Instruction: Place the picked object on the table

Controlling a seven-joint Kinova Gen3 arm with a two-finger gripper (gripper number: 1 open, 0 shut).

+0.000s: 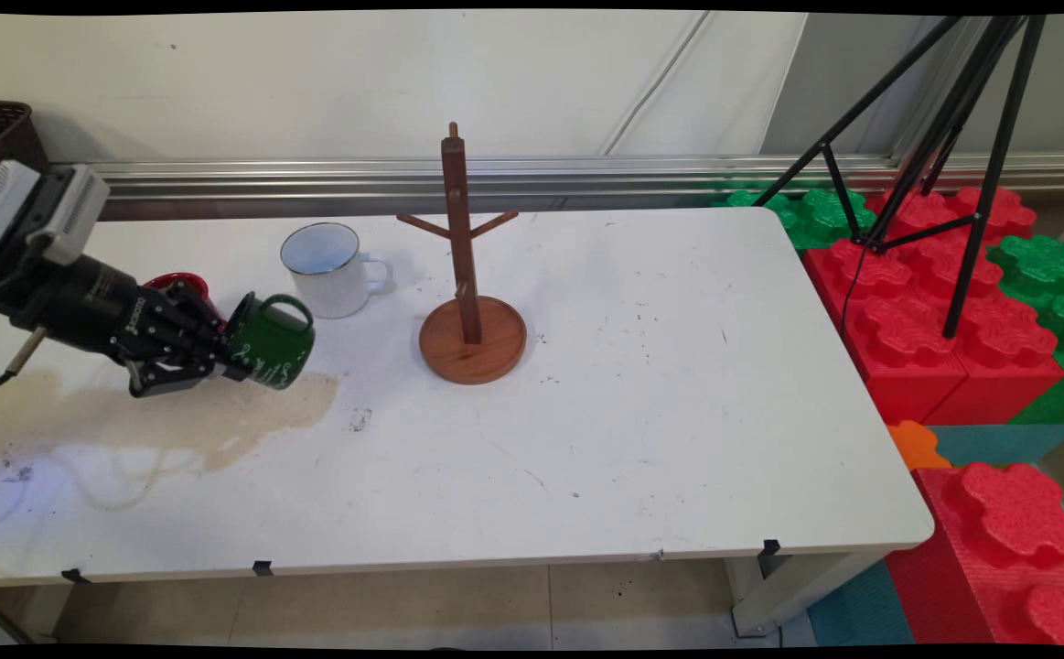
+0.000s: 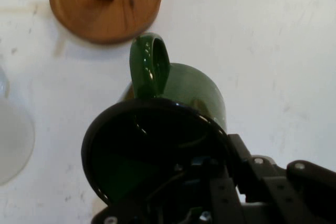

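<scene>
I see the white table (image 1: 660,430) bearing the wooden mug tree (image 1: 471,311) mid-table and a white enamel mug (image 1: 330,270) just left of it. My gripper (image 1: 220,357) is closed on the rim of a green mug (image 1: 271,340), tipped sideways, handle up, above the table's left side.

Colours on and around the white table (image 1: 641,439)

Green mug (image 1: 273,343) with a black rim and pale markings, perhaps lettering; white mug (image 1: 330,270), inside faintly blue; brown wooden rack (image 1: 469,302); something red (image 1: 179,284) behind the black gripper (image 1: 211,352); a tan stain (image 1: 175,416); red and green blocks (image 1: 943,311).
</scene>
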